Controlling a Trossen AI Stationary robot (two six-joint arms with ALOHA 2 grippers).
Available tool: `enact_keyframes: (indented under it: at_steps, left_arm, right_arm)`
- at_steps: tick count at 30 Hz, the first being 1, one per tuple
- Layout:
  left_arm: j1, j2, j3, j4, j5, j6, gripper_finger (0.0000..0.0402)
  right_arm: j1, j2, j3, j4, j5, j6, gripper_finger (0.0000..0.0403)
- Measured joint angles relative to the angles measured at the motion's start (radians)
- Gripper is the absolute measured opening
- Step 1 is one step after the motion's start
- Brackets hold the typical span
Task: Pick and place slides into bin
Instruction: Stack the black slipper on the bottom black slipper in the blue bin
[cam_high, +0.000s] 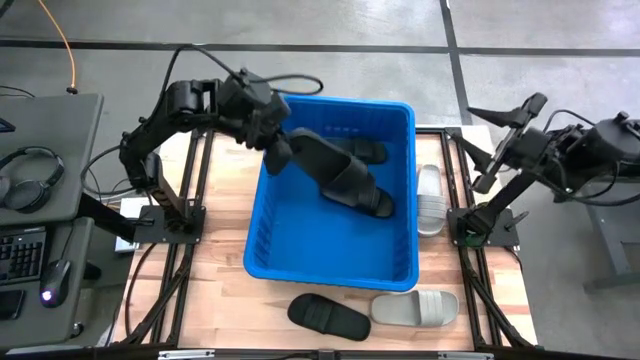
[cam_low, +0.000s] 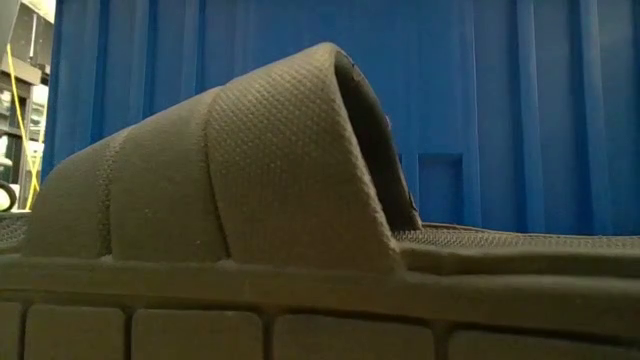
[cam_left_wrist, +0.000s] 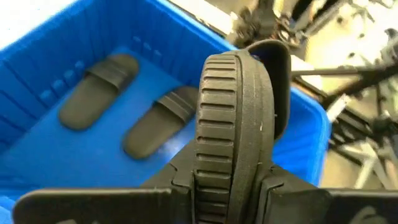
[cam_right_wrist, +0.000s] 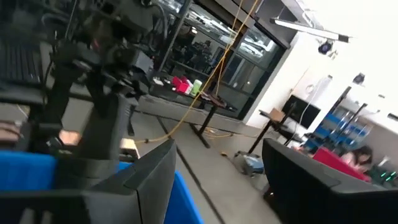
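While the left tool (cam_high: 283, 143) clamps a matte black slide sandal (cam_high: 335, 170) above the large blue plastic bin (cam_high: 405, 190) at frame centre, the right tool (cam_high: 497, 118) hangs open at upper right.

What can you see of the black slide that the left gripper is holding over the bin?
The black slide is matte, rubbery-looking, with a ribbed sole and one wide strap. The left gripper is shut on one end, its fingers clamping the sole edge-on. The slide hangs tilted over the inside of the blue bin, above two other black slides lying on the bin floor. Whether its lower end touches the slide below cannot be told.
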Motion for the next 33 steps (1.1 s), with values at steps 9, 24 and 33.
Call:
enact_keyframes:
  at_steps: [9, 24, 33]
  left_arm:
    - [0.143, -0.002, -0.012, 0.114, 0.156, 0.067, 0.0058]
    - [0.238, -0.001, -0.448, 0.396, 0.339, -0.133, 0.0058]
    - [0.212, 0.0, -0.597, 0.604, 0.333, -0.341, 0.0058]
  right_arm:
    - [0.0, -0.007, 0.0, -0.089, -0.003, 0.179, 0.0224]
    - [0.0, -0.033, -0.001, -0.355, -0.004, 0.416, 0.0224]
    - [-0.054, -0.105, -0.001, -0.401, -0.021, 0.424, 0.0224]
